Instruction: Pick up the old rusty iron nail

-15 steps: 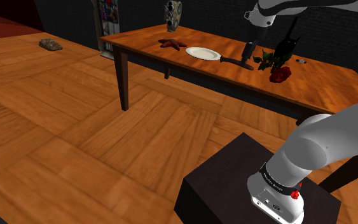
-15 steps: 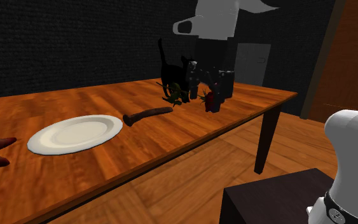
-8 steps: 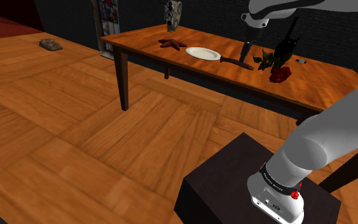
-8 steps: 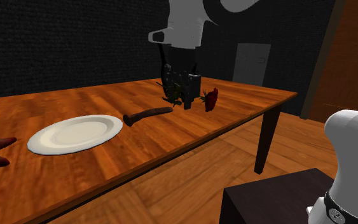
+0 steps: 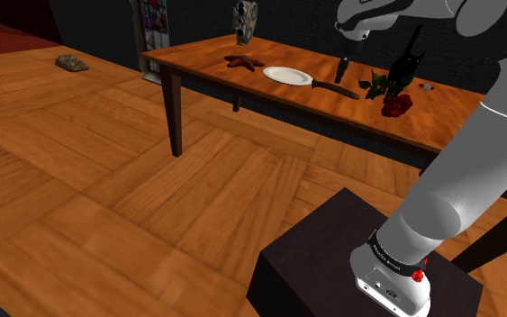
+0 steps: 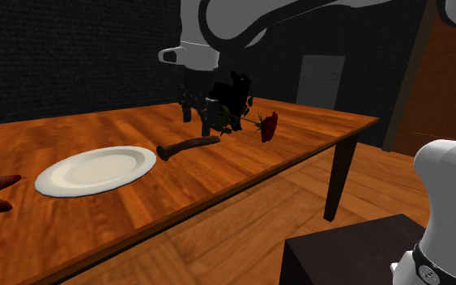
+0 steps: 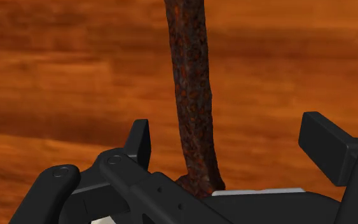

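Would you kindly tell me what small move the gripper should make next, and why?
Probably lower straight down: the gripper is open, the rusty nail runs between its fingers, untouched, and the second exterior view shows the gripper hovering above the table.

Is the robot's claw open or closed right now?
Open: in the wrist view the gripper has its two black fingers wide apart, the rusty nail between them untouched.

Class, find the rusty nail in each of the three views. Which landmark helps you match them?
Shoulder view: nail on the table, just right of the white plate, under the gripper.
Second exterior view: nail mid-table, right of the plate.
Wrist view: nail between the open fingers, untouched.
Shared landmark: the plate, by the nail's head in both exterior views.
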You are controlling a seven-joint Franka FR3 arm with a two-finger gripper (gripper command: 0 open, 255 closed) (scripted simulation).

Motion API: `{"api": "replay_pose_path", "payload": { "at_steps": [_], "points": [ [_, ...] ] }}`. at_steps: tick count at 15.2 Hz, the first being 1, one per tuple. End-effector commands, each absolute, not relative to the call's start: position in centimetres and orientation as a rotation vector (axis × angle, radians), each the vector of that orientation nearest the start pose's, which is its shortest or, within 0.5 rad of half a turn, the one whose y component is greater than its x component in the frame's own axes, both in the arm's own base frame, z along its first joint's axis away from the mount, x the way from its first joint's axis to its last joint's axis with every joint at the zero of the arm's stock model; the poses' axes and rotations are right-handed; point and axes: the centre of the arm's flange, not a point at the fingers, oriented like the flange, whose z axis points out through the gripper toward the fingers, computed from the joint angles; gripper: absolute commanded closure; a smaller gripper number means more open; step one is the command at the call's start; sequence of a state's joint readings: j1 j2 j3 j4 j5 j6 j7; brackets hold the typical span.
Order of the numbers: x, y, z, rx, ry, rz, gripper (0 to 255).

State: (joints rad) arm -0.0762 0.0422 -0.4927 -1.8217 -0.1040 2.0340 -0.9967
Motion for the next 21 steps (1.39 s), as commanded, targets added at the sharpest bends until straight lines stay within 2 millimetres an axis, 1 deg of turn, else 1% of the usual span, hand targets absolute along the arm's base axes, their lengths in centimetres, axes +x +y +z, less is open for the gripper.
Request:
{"api": "replay_pose_path", "payload": {
  "at_steps": [1, 8, 10, 11, 20, 21],
  "points": [
    [51.2, -33.7, 52.2, -3.258, -0.819, -0.074, 0],
    [51.2, -33.7, 48.5, -3.258, -0.819, -0.074, 0],
    [51.2, -33.7, 48.2, -3.258, -0.819, -0.074, 0],
    [51.2, -33.7, 48.3, -3.258, -0.819, -0.074, 255],
    [51.2, -33.7, 48.2, -3.258, -0.819, -0.074, 255],
    [51.2, -33.7, 48.7, -3.258, -0.819, -0.074, 255]
  ]
}}
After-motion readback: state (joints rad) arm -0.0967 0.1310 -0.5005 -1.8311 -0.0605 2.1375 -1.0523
